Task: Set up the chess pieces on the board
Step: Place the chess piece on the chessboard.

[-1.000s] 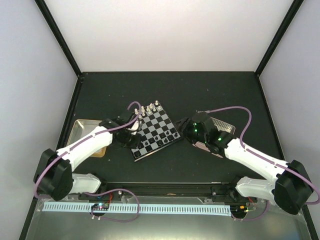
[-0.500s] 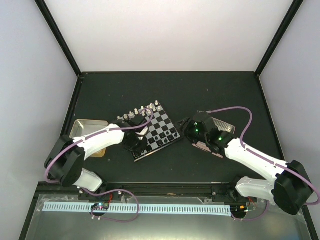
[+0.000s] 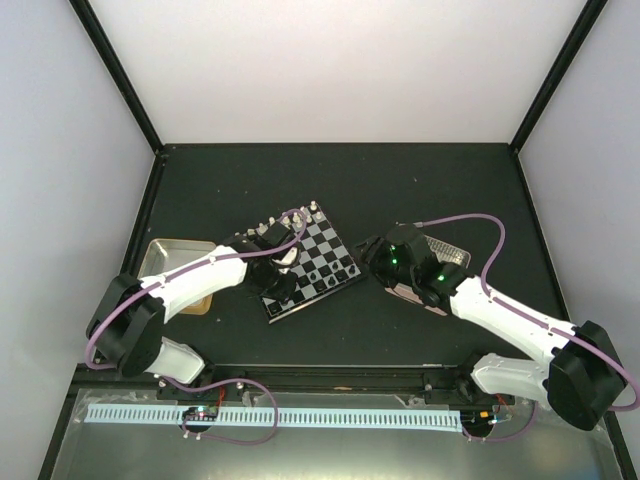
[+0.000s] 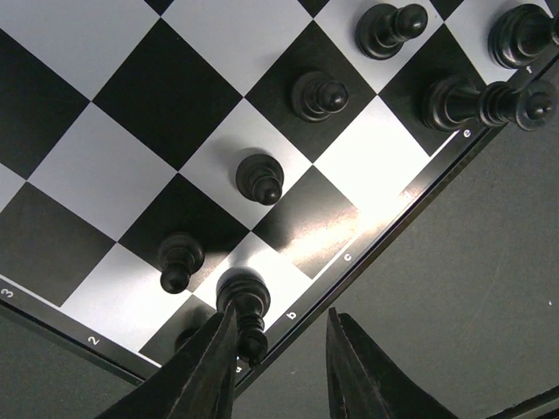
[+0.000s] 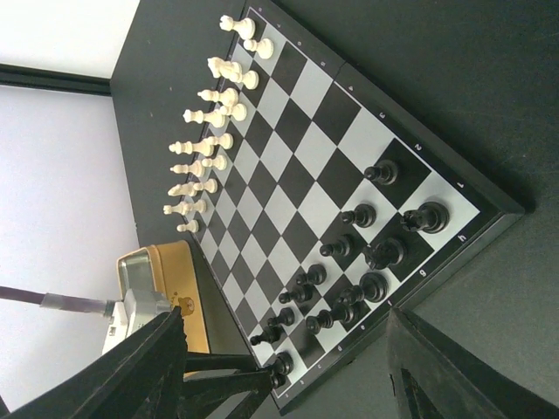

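Left gripper [image 4: 281, 371]: fingers parted, clamping nothing, low over the near-left corner of the board [image 3: 322, 250]; one black piece [image 4: 242, 301] stands just beside one finger. Board: lies between the two grippers. White pieces [image 5: 208, 144] line its far-left edge; black pieces [image 5: 349, 288] cluster along the near-right edge. Right gripper [image 5: 288, 375]: jaws wide, empty, just beside the board's right corner.

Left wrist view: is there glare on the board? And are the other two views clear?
Left wrist view: yes, a bright glare patch on the board near its rim, pieces sharp; right wrist view: no glare, the right claw a dark silhouette; top view: evenly lit, but pieces too small to tell apart.
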